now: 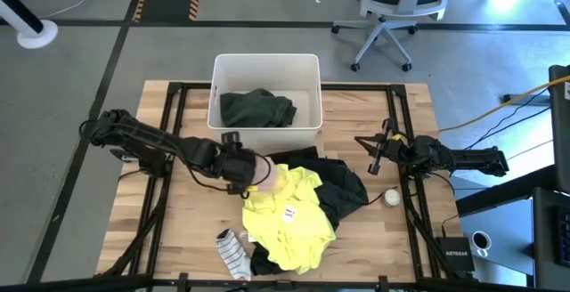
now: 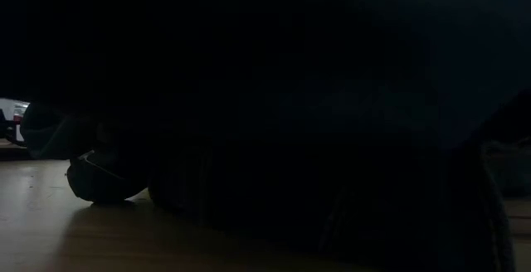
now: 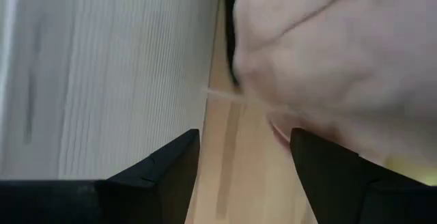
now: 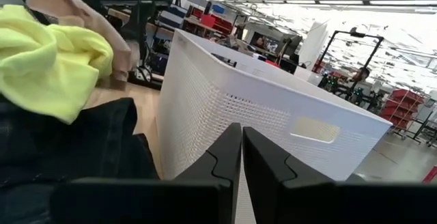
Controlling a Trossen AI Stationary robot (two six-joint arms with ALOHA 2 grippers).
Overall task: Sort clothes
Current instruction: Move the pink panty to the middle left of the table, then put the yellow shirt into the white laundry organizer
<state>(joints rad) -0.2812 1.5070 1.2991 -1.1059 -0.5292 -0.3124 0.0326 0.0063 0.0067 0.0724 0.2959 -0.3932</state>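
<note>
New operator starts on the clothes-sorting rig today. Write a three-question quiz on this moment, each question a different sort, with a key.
1. True or false: the white bin already holds a dark green garment.
2. Multiple choice: the left pincer is at (a) the small white ball, (b) the pale pink piece beside the neon yellow garment, (c) the striped sock.
3. Fill in: the right pincer waits at the table's right side with its fingers ____.

Key: 1 true. 2 b. 3 shut.
</note>
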